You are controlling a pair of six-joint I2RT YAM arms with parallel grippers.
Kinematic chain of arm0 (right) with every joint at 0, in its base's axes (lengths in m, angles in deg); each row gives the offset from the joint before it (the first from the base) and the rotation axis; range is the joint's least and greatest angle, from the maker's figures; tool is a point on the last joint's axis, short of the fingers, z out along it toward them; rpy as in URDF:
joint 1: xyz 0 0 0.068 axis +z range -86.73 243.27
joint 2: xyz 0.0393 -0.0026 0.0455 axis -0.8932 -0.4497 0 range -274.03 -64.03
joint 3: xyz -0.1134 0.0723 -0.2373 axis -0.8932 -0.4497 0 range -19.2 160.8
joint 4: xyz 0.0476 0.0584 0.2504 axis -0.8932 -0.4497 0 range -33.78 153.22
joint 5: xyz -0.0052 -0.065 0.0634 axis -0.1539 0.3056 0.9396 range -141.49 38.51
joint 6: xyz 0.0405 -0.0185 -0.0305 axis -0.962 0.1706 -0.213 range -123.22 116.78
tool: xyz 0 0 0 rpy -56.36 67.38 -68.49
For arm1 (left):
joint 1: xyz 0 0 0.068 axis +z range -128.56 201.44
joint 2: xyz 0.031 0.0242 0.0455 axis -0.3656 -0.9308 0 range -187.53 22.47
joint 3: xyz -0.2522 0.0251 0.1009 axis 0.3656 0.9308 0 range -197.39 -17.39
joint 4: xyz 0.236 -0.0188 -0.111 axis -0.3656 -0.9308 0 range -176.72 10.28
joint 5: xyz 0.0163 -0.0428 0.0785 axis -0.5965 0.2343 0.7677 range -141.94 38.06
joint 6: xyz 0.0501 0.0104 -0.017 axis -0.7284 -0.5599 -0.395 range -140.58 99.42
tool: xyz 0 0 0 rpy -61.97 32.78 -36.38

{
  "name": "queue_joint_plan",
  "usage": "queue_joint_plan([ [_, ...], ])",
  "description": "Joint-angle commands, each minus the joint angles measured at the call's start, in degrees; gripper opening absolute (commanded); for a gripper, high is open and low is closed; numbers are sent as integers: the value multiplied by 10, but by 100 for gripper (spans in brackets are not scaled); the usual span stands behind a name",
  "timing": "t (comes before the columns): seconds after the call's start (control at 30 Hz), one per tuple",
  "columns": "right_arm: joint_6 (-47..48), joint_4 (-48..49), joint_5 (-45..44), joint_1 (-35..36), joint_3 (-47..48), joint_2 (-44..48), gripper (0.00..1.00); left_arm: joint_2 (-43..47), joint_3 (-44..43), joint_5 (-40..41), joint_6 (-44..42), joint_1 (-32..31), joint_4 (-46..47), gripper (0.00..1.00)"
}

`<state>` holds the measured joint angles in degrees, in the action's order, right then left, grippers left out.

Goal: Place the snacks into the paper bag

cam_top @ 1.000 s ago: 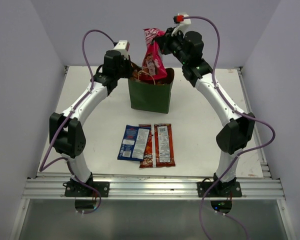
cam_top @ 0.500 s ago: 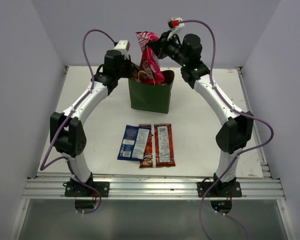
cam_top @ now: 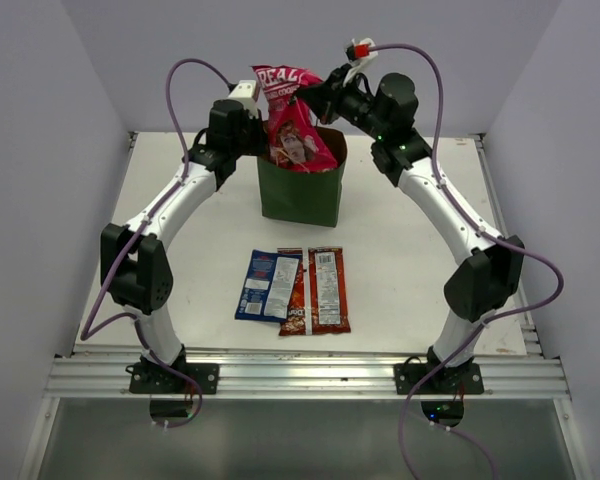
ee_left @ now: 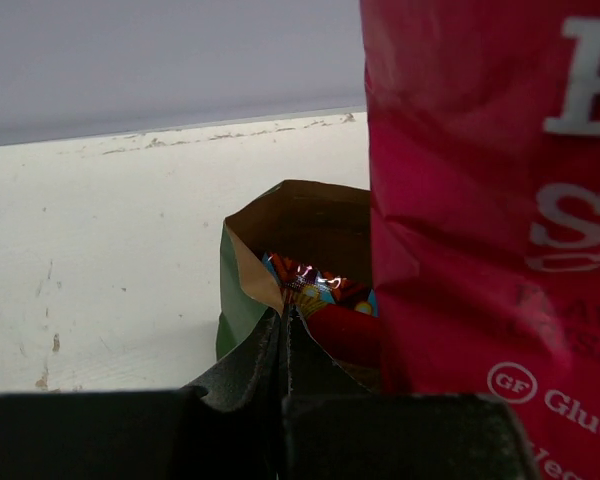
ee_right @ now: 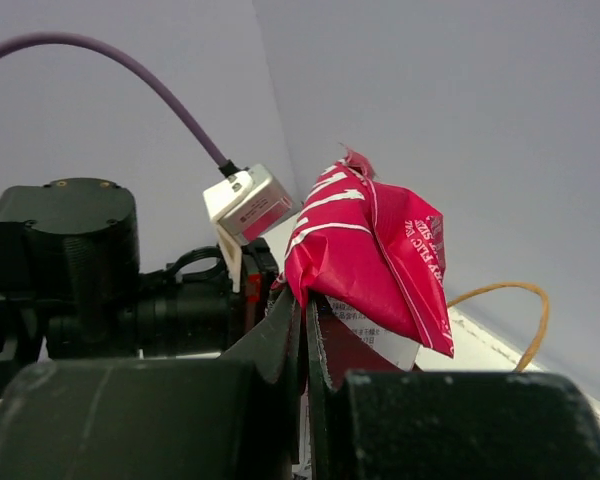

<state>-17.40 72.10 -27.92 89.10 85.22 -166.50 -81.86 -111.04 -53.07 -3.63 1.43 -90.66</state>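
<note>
The dark green paper bag (cam_top: pixel 300 195) stands upright at the back middle of the table. My left gripper (cam_top: pixel 262 147) is shut on its left rim, and the left wrist view shows the jaws pinching the rim corner (ee_left: pixel 270 290). My right gripper (cam_top: pixel 315 98) is shut on the top edge of the pink "REAL" crisp bag (cam_top: pixel 292 125), holding it over the bag's mouth with its lower end inside. The crisp bag fills the right of the left wrist view (ee_left: pixel 490 200) and shows in the right wrist view (ee_right: pixel 370 250). A red packet (ee_left: pixel 330 305) lies inside the bag.
A blue packet (cam_top: pixel 267 285), an orange-red packet (cam_top: pixel 294 300) and a red-brown packet (cam_top: pixel 328 290) lie flat side by side on the table (cam_top: pixel 180 220) in front of the bag. A tan loop handle (ee_right: pixel 520 300) shows behind the crisp bag.
My right gripper has swung the pink crisp bag to the left and turned it, so its printed face now shows above the bag's mouth. The left gripper has kept its hold on the rim.
</note>
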Motion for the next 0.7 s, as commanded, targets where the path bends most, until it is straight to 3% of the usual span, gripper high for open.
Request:
queue_joint_plan([
  [0.0,-20,67,25,0,-8,51,0,-24,-3,-11,3,-5,-51,0],
  [0.3,-9,61,29,1,-26,2,0,-19,0,-12,2,-5,-51,0],
  [0.67,46,-20,28,0,124,-131,0,-21,-2,-2,-3,-5,-58,0],
])
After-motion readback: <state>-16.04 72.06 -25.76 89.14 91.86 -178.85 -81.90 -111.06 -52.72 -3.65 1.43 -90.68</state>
